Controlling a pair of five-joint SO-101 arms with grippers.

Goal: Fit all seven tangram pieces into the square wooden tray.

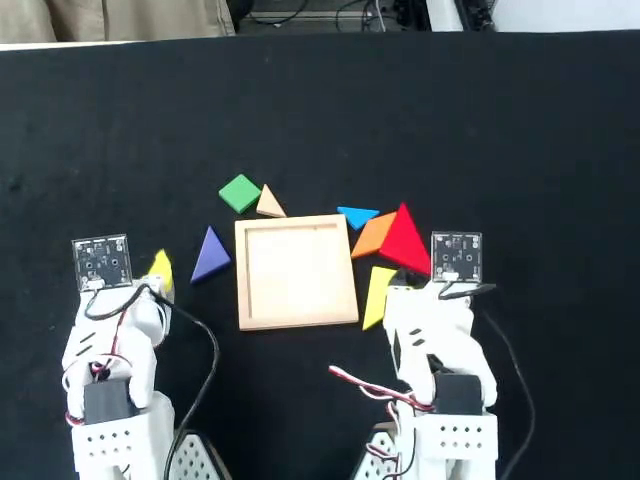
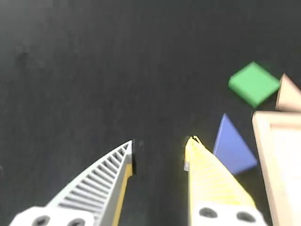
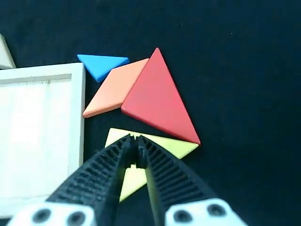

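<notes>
left hand (image 2: 162,143) released, ribbed fingers (image 2: 207,179) | right hand (image 3: 138,140) clenched over flat yellow triangle (image 3: 174,147) | square wooden tray (image 1: 298,320), raised rim

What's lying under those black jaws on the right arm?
A yellow triangle lies flat on the black table, beside the wooden tray. The shut jaws cover a strip across its middle, so only its outer parts show; whether they touch it cannot be told.

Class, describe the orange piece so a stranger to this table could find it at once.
Start at the square wooden tray on the black table. Off its far right corner in the high view, three pieces cluster: a blue triangle, a red triangle and, between them, the orange piece. It alone is four-sided, a slanted parallelogram.
</notes>
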